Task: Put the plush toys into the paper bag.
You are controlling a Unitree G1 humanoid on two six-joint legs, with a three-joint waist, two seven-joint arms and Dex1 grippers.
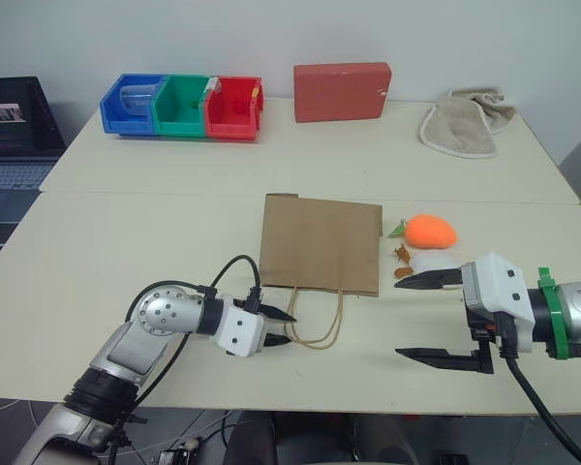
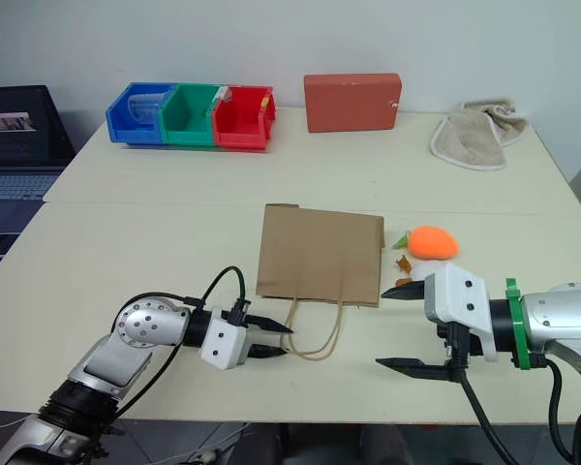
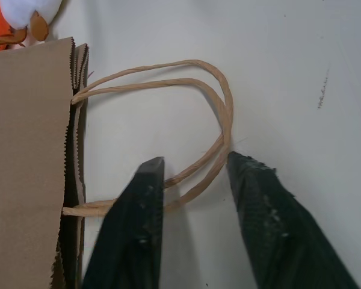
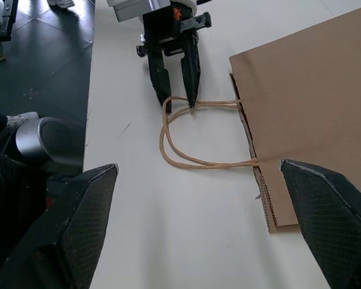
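Left gripper (image 4: 179,101) at the paper bag (image 1: 321,242) handles (image 3: 186,120).
Its fingers straddle the cords, narrowing, not yet clamped, presumably to lift the mouth open; right gripper (image 1: 434,318) waits wide.

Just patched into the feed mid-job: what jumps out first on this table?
The brown paper bag lies flat mid-table, its cord handles looping toward the robot, with the left end effector at the handle loop, fingers either side of the cords. Beside the bag's right edge sit the orange plush toy and the white plush toy, with the wide-open right end effector close by.
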